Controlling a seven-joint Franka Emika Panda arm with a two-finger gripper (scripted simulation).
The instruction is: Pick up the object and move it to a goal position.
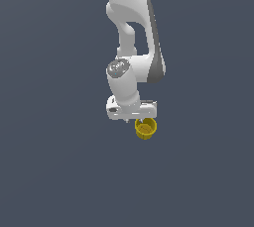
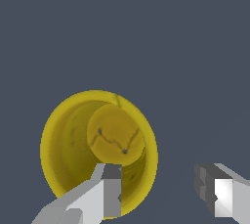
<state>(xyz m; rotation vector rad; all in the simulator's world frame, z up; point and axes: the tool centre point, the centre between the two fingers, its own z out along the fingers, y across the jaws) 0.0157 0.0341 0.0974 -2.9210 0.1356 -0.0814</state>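
While the white arm (image 1: 130, 32) reaches down from the top of the exterior view in a folded stack of links, its wrist bends so that the flat gripper (image 1: 140, 120) body lies crosswise just above the yellow cup (image 1: 145, 128). A round joint cap faces the camera on the segment above the wrist, and a dark grey panel runs along the side of the arm toward the exterior view's right. The cup sits directly under the gripper's end on the exterior view's right, its rim just below the white body and partly covered by it, with the plain dark grey floor (image 1: 59, 171) all around. From the wrist view, the cup (image 2: 78, 140) is seen straight down its mouth: a round rim, tapered inner walls and a paler round bottom marked with a thin zigzag line. The 2 fingers (image 2: 110, 193) stand well apart, so the hand is spread wide and grips nothing. 1 finger overlaps the cup's rim and reaches over its opening, while the other finger (image 2: 219, 193) is clear of the cup, out over bare floor (image 2: 195, 47) beside it.
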